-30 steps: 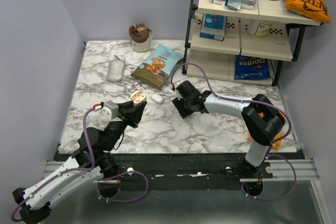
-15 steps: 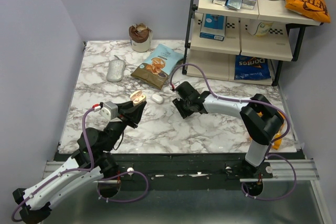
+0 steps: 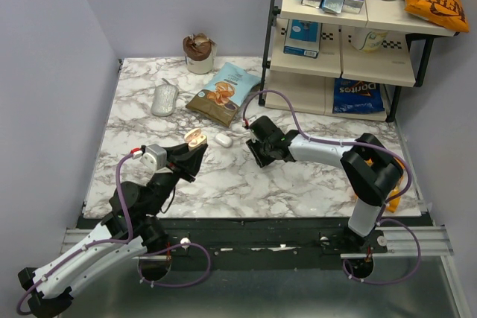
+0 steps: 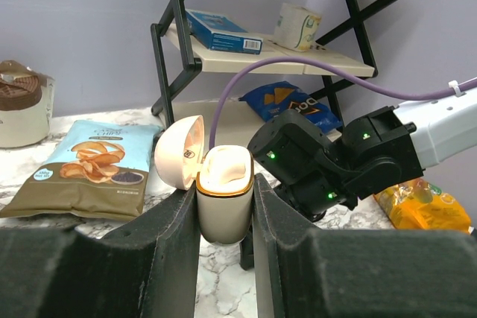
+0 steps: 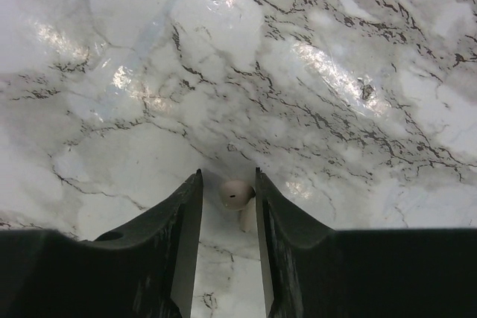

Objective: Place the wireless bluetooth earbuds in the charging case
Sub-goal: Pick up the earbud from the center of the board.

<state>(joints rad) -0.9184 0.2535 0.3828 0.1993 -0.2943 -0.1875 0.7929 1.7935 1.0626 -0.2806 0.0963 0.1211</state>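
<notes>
My left gripper (image 3: 195, 148) is shut on the charging case (image 4: 223, 206) and holds it upright above the table. The case lid (image 4: 179, 156) is flipped open to the left. A whitish lump fills the case mouth; I cannot tell if it is an earbud. My right gripper (image 5: 228, 184) is open, tips down at the marble table. One whitish earbud (image 5: 235, 194) lies between its fingers, touching the right finger. In the top view the right gripper (image 3: 256, 159) is right of the held case (image 3: 196, 138).
A small white oval object (image 3: 223, 140) lies on the table between the two grippers. A chip bag (image 3: 224, 93), a grey oval object (image 3: 165, 99) and a cup (image 3: 199, 53) sit further back. A black shelf rack (image 3: 343, 42) stands at the back right.
The right gripper has partly closed. The left arm and the case have not moved.
</notes>
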